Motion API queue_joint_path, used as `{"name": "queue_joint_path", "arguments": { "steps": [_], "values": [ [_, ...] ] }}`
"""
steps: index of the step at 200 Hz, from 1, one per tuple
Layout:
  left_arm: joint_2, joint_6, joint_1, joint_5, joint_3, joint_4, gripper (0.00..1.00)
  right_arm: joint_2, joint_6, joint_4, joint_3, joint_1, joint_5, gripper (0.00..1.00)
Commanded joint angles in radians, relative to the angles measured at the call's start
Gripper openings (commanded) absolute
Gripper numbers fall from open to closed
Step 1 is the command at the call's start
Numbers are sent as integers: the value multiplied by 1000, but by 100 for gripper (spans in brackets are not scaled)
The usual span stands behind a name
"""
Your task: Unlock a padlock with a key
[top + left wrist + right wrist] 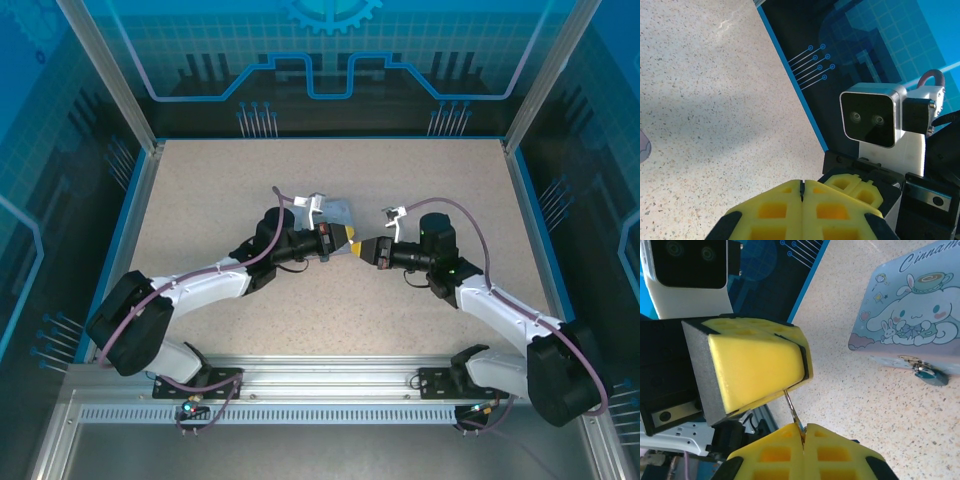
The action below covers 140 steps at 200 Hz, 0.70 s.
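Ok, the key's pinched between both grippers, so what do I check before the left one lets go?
1. right gripper clamped on the key: ok, the shank runs into its closed fingers.
2. left gripper released: not ok, it is shut on the key's other end.
3. Which end of the key the right gripper has: cannot tell.
4. padlock in sight: ok, it hangs at the front edge of the tin.
5. Keyhole facing the arms: cannot tell.

The tin [912, 320] is pale blue, printed with a white cartoon dog, a small rabbit and dark cursive lettering. At the tin's lower edge the padlock [927, 374] is dark teal-grey. The key [792, 412] is silvery. The left tool [801, 365] and right tool [802, 432] are yellow with black edging. The counter [865, 410] is beige with dark speckles.
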Motion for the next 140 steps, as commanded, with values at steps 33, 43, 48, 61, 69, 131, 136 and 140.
{"name": "queue_joint_path", "arguments": {
  "steps": [33, 43, 48, 61, 69, 131, 136, 140],
  "values": [
    [-41, -41, -2, -113, 26, -117, 46, -4, -62, -120, 60, 13, 64, 0],
    [-64, -44, 1, -142, 51, -202, 56, -18, -104, -191, 79, 16, 113, 0],
    [-76, -41, 3, -157, 66, -249, 58, -26, -132, -239, 93, 20, 149, 0],
    [-98, -41, 8, -196, 123, -408, 64, -42, -204, -344, 131, 37, 248, 0],
    [-100, -39, 15, -214, 171, -521, 66, -48, -235, -391, 152, 48, 308, 0],
    [-15, -144, 76, -102, 406, -925, 68, -49, -441, -546, 264, 253, 786, 0],
    [-9, -153, 77, -94, 413, -931, 68, -47, -453, -542, 266, 270, 818, 0],
    [-4, -159, 77, -91, 419, -938, 68, -46, -461, -539, 269, 281, 836, 0]
  ]
}}
